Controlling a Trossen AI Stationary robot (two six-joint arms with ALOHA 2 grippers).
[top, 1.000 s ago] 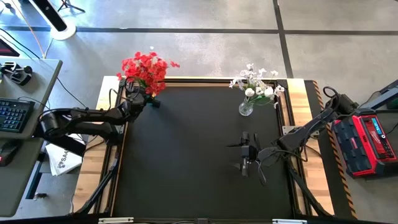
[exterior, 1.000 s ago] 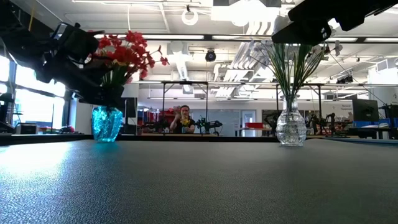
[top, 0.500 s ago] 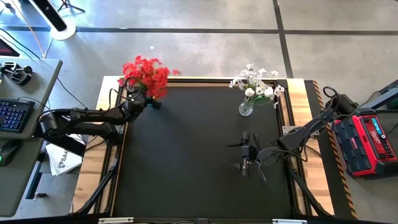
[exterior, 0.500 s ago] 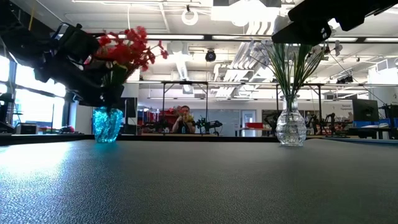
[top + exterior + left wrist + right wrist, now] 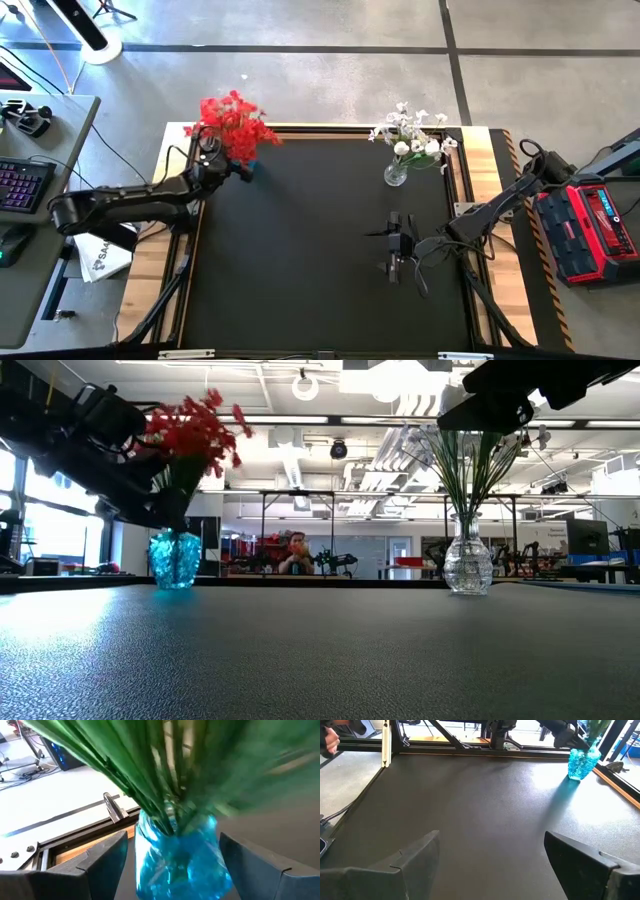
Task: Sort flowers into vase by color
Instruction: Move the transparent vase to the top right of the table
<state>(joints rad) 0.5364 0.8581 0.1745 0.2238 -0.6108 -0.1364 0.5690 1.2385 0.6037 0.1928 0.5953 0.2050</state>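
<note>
The red flowers [image 5: 233, 122] stand bunched in the blue vase [image 5: 174, 558] at the far left corner of my black table [image 5: 300, 260]; the white flowers [image 5: 411, 132] fill the clear vase [image 5: 468, 565] at the far right. My left gripper [image 5: 172, 865] straddles the blue vase, fingers [image 5: 107, 857] apart. My right gripper [image 5: 396, 246] hovers mid-table, fingers spread. Beyond lies a workshop hall, a person [image 5: 297, 555] seated there. A sheet [image 5: 103, 253] beside the table reads "SAA".
</note>
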